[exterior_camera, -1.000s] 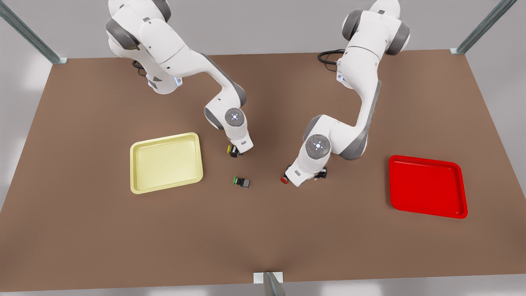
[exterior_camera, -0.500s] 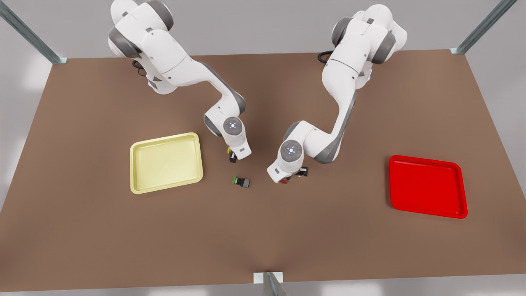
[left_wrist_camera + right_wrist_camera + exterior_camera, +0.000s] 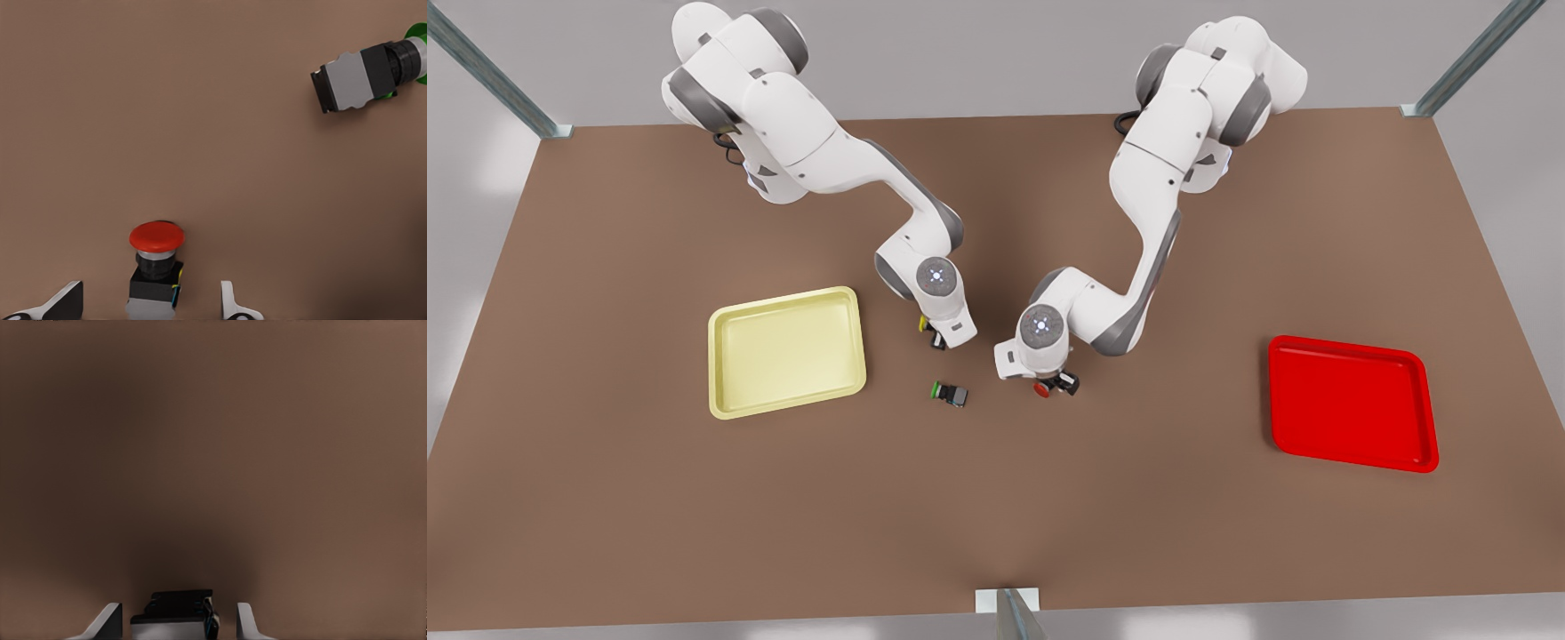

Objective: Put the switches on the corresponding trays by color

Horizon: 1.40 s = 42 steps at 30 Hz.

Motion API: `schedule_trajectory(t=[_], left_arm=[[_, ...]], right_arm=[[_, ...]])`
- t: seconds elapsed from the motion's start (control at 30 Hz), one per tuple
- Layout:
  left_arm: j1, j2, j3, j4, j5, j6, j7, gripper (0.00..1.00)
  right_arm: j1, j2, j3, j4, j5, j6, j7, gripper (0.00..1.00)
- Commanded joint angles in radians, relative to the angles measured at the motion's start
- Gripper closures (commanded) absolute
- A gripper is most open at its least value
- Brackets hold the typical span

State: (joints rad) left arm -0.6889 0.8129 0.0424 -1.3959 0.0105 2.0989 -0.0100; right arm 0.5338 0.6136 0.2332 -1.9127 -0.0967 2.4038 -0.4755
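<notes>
The red switch lies on the brown table just right of centre in the front view. My left gripper is low over it. In the left wrist view the red switch sits between the open fingers with a gap on each side. The yellow switch lies beside the pale yellow tray. My right gripper is down over it, and the switch's dark body sits between the open fingers, not touched. The red tray is far to the front view's right.
A green-capped switch lies on its side between the two grippers, also seen as the green-capped switch in the left wrist view. Both trays hold nothing. Metal frame posts stand at the table's corners and front edge.
The left arm has swung toward the front view's left and turned its wrist, settling over the red switch. The right arm has shifted only slightly over the yellow switch.
</notes>
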Motion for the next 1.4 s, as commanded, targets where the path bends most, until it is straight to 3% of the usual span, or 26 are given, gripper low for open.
schedule_trajectory(t=[0.0, 0.27, 0.33, 0.57, 0.67, 0.73, 0.77, 1.13, 1.37], left_arm=[[0.000, 0.003, -0.001, 0.000, -0.004, 0.003, 0.002, 0.00], [0.009, -0.037, 0.001, -0.127, 0.005, 0.066, 0.033, 0.01], [0.009, -0.037, 0.001, -0.132, 0.006, 0.067, 0.035, 0.01], [0.012, -0.021, -0.001, -0.153, 0.005, 0.124, 0.033, 0.01], [0.009, -0.020, -0.001, -0.163, 0.005, 0.128, 0.030, 0.07], [0.009, -0.023, -0.002, -0.178, 0.005, 0.142, 0.027, 0.30], [0.011, -0.023, -0.002, -0.178, 0.005, 0.141, 0.027, 0.32], [0.016, -0.023, -0.002, -0.178, 0.003, 0.136, 0.030, 0.33], [0.020, -0.031, -0.001, -0.178, 0.008, 0.132, 0.067, 0.38]], right_arm=[[0.000, 0.000, 0.000, 0.000, 0.000, 0.000, 0.000, 0.39], [0.003, 0.005, 0.000, 0.000, 0.002, 0.000, 0.000, 0.40], [0.003, 0.006, 0.000, 0.001, 0.002, 0.000, 0.000, 0.44], [0.002, 0.006, 0.000, 0.001, 0.002, -0.002, 0.000, 0.43], [0.000, 0.006, 0.000, 0.001, 0.002, -0.003, -0.002, 0.43], [0.000, 0.006, 0.000, 0.003, 0.002, -0.003, -0.002, 0.43], [-0.002, 0.006, 0.000, 0.007, 0.002, -0.005, -0.002, 0.43], [-0.002, 0.006, 0.000, 0.007, 0.002, -0.003, -0.002, 0.44], [-0.008, 0.001, 0.002, 0.015, 0.002, -0.017, -0.002, 0.45]])
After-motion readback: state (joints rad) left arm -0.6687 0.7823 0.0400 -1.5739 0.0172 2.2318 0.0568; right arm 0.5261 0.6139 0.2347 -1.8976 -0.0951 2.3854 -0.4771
